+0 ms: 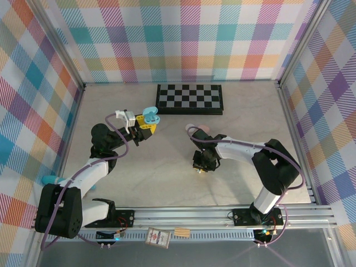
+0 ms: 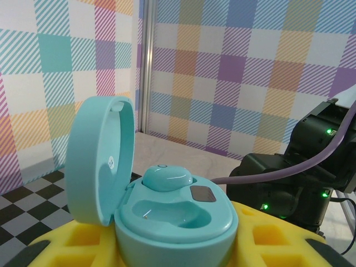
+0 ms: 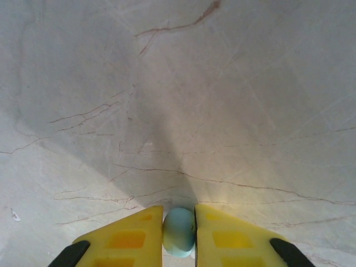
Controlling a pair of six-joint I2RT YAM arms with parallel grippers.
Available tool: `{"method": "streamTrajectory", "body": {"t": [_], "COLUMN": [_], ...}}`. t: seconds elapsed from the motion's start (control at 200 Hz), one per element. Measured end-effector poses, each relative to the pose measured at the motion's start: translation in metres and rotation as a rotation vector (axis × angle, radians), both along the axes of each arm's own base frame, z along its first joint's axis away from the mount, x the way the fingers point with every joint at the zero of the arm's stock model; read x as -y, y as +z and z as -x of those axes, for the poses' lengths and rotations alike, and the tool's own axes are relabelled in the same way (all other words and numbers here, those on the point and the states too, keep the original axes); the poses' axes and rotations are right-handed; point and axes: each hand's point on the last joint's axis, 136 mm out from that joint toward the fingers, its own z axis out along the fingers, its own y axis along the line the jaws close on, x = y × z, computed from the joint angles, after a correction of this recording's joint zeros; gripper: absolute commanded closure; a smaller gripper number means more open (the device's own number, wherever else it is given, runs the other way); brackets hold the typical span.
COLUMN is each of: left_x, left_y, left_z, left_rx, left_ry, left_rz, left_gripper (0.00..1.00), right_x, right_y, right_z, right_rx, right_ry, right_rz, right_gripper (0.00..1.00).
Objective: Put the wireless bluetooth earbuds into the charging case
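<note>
My left gripper (image 1: 146,123) holds a teal charging case (image 2: 172,214) between its yellow fingers (image 2: 72,245), lifted off the table, lid (image 2: 100,158) swung open to the left. One teal earbud (image 2: 167,179) sits in the case's far slot; the near slot (image 2: 169,214) is empty. The case (image 1: 150,115) shows left of centre in the top view. My right gripper (image 3: 178,233) points down at the marble table, shut on a second teal earbud (image 3: 178,231) pinched between its yellow fingers (image 3: 125,239). This gripper (image 1: 201,165) is at the table's middle.
A folded black-and-white chessboard (image 1: 189,98) lies at the back centre. A pink object (image 1: 201,128) peeks out beside the right arm's cable. Checked fabric walls enclose the marble table (image 1: 161,178). The right arm's black links (image 2: 295,183) stand behind the case in the left wrist view.
</note>
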Motion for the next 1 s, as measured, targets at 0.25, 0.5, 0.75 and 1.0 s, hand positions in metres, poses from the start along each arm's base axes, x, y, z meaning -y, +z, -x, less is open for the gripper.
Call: {"method": "streamTrajectory", "body": {"t": [0.25,0.5,0.75,1.0], "left_x": [0.008,0.034,0.064,0.088], "left_y": [0.004,0.008,0.008,0.01], "left_z": [0.006,0.021,0.033,0.037], "left_rx": [0.016,0.054,0.1,0.148], "left_ry": [-0.022,-0.09,-0.146,-0.17], "left_rz": [0.004,0.01,-0.006,-0.032], "left_gripper": [0.67,0.67,0.67,0.67], "right_x": [-0.003,-0.023,-0.045,-0.064], "right_y": [0.049,0.159,0.254,0.309], "right_z": [-0.011,-0.027,-0.027,-0.027], "right_rx": [0.164,0.52,0.76,0.857], "right_ry": [0.045,0.142,0.262,0.34], "right_rz": [-0.095,-0.366,-0.584,-0.711], "right_gripper": [0.83,0.84,0.83,0.82]}}
